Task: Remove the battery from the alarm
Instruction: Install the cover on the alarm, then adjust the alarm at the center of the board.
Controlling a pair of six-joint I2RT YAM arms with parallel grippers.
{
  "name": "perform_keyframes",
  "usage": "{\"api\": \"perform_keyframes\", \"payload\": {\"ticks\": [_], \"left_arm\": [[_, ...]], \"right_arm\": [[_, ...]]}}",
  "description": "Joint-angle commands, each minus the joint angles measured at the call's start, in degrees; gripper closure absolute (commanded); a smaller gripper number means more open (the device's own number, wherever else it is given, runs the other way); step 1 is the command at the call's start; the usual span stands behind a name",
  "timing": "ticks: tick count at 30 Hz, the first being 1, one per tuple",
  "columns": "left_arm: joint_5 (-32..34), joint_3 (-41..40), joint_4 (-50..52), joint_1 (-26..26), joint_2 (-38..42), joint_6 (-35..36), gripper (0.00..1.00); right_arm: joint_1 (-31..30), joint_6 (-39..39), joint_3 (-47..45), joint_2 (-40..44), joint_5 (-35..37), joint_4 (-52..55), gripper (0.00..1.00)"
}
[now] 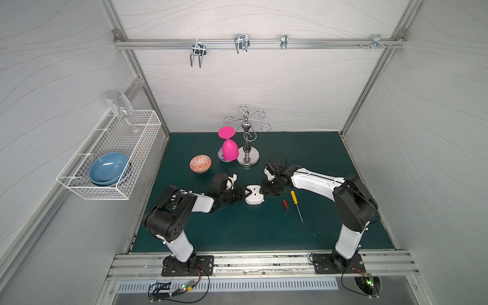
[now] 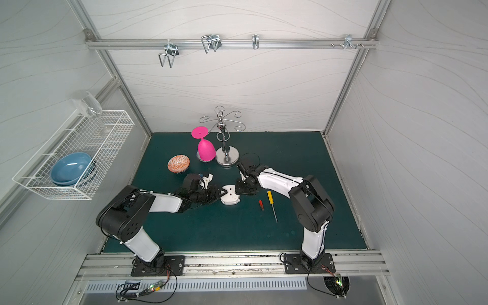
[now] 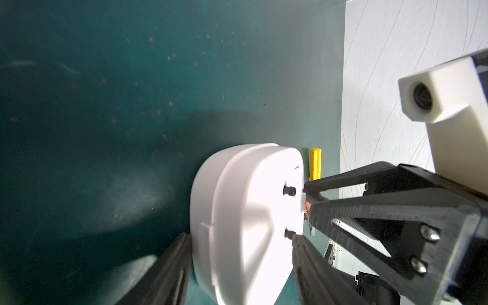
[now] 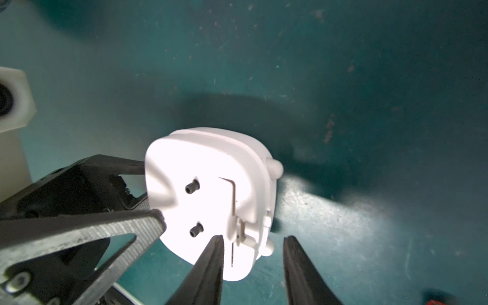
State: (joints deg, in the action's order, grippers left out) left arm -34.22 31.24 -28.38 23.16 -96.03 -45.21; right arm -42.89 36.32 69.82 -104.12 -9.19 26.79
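The white alarm (image 1: 254, 196) lies flat on the green mat, its back with two small dark knobs (image 4: 191, 188) facing my right wrist camera. My left gripper (image 1: 244, 194) is shut on the alarm, one finger on each flat side (image 3: 240, 236). My right gripper (image 1: 264, 191) is at the alarm's opposite edge and stands open (image 4: 253, 239), with that edge between its fingers and a gap beside one of them. The red battery (image 1: 285, 205) lies loose on the mat to the right of the alarm, showing in both top views (image 2: 261, 205).
A yellow-handled screwdriver (image 1: 296, 204) lies just right of the battery. Behind are a patterned orange bowl (image 1: 200, 164), an upturned pink glass (image 1: 229, 149) and a chrome stand (image 1: 247, 155). A wire basket (image 1: 142, 148) on the left wall holds blue bowls and a clear glass.
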Motion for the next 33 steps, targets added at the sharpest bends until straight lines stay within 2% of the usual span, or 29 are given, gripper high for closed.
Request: {"api": "perform_keyframes", "payload": {"ticks": [1,13,14,16,21,23,26,33], "left_arm": [[0.55,0.04,0.7,0.49,0.84,0.25,0.35],[0.86,-0.25,2.41,0.2,2.8,1.22,0.31],[0.8,-0.41,2.57,0.0,3.23,1.29,0.31],[0.65,-1.04,2.84,-0.77,4.57,1.33,0.29],[-0.11,-3.71,6.65,-4.21,10.24,2.11,0.22],[-0.58,-5.06,7.51,-5.93,12.83,2.14,0.22],[-1.66,-6.89,8.97,-8.58,15.72,1.96,0.22],[-2.77,-8.72,12.61,-11.96,19.85,2.72,0.22]], "right_arm": [[-0.26,-1.34,1.45,-1.16,1.41,1.97,0.63],[-0.53,-2.15,0.04,-3.27,1.89,1.24,0.65],[-0.52,-2.48,-0.09,-2.5,2.18,1.05,0.63],[-0.39,-4.77,-0.5,-0.57,3.13,-0.03,0.52],[0.75,-19.38,-0.87,5.22,3.83,-1.36,0.03],[2.33,-21.94,-0.83,5.34,-0.72,-1.17,0.01],[2.85,-20.23,-1.99,4.53,-6.57,-3.05,0.01],[-0.88,-11.6,-4.46,1.46,-9.36,-8.5,0.01]]}}
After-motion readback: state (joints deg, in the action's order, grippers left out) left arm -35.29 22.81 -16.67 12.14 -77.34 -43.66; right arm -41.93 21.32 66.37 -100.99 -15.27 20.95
